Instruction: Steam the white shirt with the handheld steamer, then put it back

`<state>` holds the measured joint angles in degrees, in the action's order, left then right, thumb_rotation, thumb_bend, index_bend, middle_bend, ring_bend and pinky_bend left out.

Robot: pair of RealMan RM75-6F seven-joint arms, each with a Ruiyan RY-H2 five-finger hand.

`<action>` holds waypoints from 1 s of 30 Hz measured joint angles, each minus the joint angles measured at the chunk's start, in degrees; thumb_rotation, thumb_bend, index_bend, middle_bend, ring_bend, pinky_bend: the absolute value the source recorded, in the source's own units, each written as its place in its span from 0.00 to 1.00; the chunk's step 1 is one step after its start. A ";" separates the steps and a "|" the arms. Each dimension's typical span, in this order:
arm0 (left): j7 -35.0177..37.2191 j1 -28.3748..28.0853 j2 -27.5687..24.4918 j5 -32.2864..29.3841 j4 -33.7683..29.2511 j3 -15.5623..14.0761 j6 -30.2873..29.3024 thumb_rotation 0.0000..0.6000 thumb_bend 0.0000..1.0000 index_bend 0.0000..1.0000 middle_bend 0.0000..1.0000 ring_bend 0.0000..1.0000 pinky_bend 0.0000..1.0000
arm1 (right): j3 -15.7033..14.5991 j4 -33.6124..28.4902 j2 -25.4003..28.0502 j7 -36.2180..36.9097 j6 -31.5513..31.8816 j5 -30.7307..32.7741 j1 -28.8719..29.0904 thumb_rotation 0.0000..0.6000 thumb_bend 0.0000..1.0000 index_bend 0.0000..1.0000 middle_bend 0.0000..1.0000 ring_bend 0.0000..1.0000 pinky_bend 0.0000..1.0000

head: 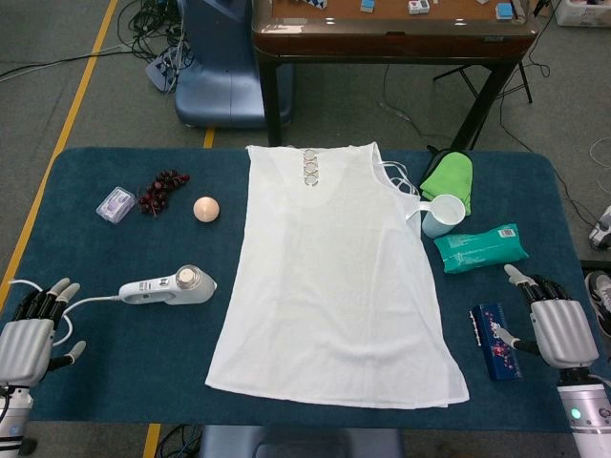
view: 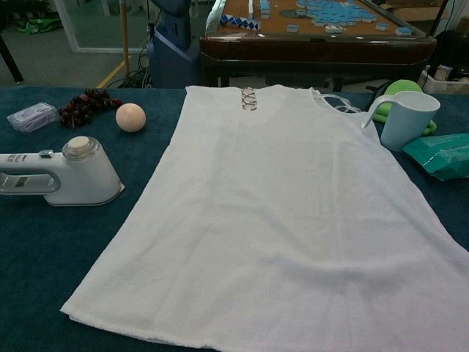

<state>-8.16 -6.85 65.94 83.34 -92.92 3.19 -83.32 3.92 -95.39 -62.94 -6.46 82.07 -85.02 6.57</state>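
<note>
White shirt (view: 286,220) fills the near foreground in the chest view, lying flat and spread on the dark blue counter (head: 115,363), its hem toward the robot and its neckline at the far side. Both hands hover over the counter's near edge, well apart, with the shirt between them. Left hand (head: 29,334) holds nothing — fingers apart and pointing forward. Just ahead of it and toward the shirt stands the handheld steamer (head: 170,286) on its flat base, its handle end turned to that hand, its cord (head: 81,303) running back past the fingers; hand and steamer are apart. Farther beyond sit a small clear packet (head: 115,204), a bunch of dark grapes (head: 160,190) and a peach-coloured ball (head: 206,209).

Right hand (head: 554,320) also holds nothing, fingers loosely spread — just beside it, on the shirt side, lies a dark blue box (head: 495,341). Ahead of it are a green wipes pack (head: 480,248), a white cup (head: 443,215) and a green cloth (head: 449,176).
</note>
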 measured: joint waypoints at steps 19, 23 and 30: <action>0.69 -4.56 -1.16 -0.33 0.60 1.00 6.97 1.00 0.18 0.12 0.08 0.13 0.06 | 3.32 -2.52 1.95 -2.54 2.53 -0.91 1.48 1.00 0.11 0.11 0.28 0.20 0.24; -0.05 -8.01 -1.25 -1.83 1.27 1.76 12.54 1.00 0.17 0.12 0.08 0.13 0.06 | 4.60 -3.63 3.16 -3.80 2.59 -0.56 2.38 1.00 0.11 0.11 0.28 0.20 0.24; -1.53 -13.32 1.31 -5.12 4.26 3.51 18.80 1.00 0.17 0.12 0.08 0.13 0.07 | 4.84 -4.48 4.16 -3.75 2.44 0.04 2.62 1.00 0.12 0.11 0.28 0.20 0.24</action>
<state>-9.70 -20.17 67.24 78.22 -88.66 6.70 -64.52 8.76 -99.87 -58.78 -10.21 84.51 -84.97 9.19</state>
